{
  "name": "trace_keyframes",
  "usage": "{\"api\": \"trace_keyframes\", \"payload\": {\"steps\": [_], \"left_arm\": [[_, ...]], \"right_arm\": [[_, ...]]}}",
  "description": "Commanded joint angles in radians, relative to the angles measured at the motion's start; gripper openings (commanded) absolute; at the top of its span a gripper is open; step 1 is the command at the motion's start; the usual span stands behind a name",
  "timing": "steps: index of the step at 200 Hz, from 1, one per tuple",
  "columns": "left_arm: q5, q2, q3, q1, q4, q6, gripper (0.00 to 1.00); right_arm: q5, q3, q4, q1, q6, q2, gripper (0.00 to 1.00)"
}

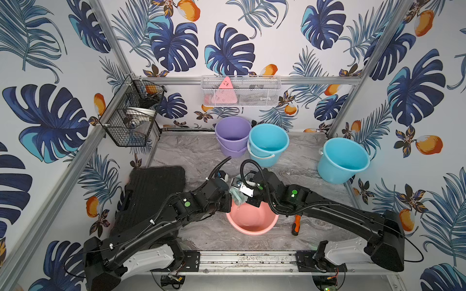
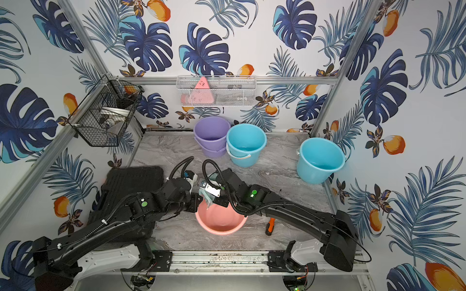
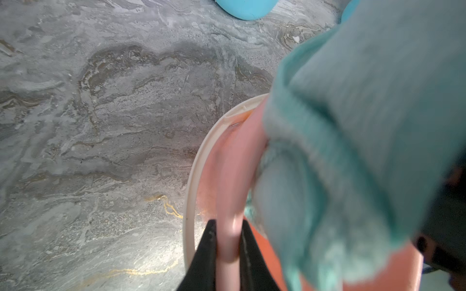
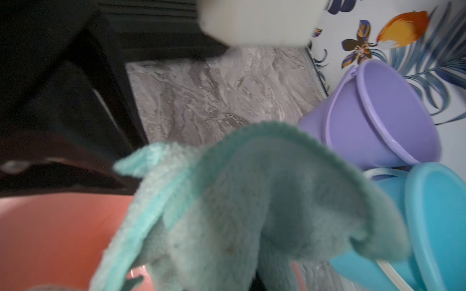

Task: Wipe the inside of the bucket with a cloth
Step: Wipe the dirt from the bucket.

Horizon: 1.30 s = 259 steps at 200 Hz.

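The pink bucket [image 1: 252, 230] [image 2: 222, 230] stands upright on the marble floor near the front, between my two arms. My left gripper [image 3: 228, 226] is shut on its rim [image 3: 232, 176], one black finger inside the wall and one outside. The pale mint cloth [image 1: 237, 197] [image 2: 205, 199] hangs bunched over the bucket's far-left rim, beside that grip. My right gripper [image 1: 248, 199] is shut on the cloth [image 4: 239, 201], which drapes over its fingers and hides them. The cloth [image 3: 353, 151] dangles into the bucket's mouth [image 4: 50, 239].
A purple bucket [image 1: 233, 131] and a blue bucket [image 1: 268, 143] stand at the back. Another blue bucket [image 1: 343, 158] leans at the right wall. A black case [image 1: 151, 191] lies on the left, and an orange-handled screwdriver [image 1: 296, 224] lies right of the pink bucket.
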Motion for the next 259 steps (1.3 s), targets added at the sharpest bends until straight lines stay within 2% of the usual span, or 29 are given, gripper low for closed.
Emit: {"api": "trace_keyframes", "payload": {"steps": [1,48,75,105,151,185,203,231,259], "left_arm": [[0.019,-0.002,-0.002,-0.002,0.037,0.002,0.00],[0.018,0.008,-0.002,-0.002,0.041,0.005,0.00],[0.013,0.009,0.000,-0.002,0.040,0.008,0.00],[0.005,0.009,0.005,-0.002,0.031,0.013,0.00],[0.005,0.012,0.005,-0.002,0.031,0.013,0.00],[0.014,0.023,0.007,-0.003,0.040,0.013,0.00],[0.013,0.024,0.009,-0.002,0.039,0.015,0.00],[0.016,0.028,0.009,-0.002,0.041,0.016,0.00],[0.022,0.031,0.011,-0.002,0.043,0.015,0.00]], "right_arm": [[0.219,0.014,-0.005,0.001,-0.069,-0.009,0.00],[0.405,0.022,-0.263,0.024,-0.164,-0.029,0.00],[0.454,0.062,-0.495,0.045,-0.137,-0.026,0.00],[0.351,0.091,-0.726,0.055,-0.055,-0.053,0.00],[0.046,0.133,-0.922,0.060,0.054,-0.100,0.00],[-0.260,0.108,-0.853,0.060,0.114,-0.115,0.00],[-0.374,0.102,-0.765,0.060,0.159,-0.116,0.00],[-0.440,0.056,-0.518,0.060,0.240,-0.133,0.00],[-0.442,-0.021,-0.234,0.062,0.354,-0.130,0.00]]}}
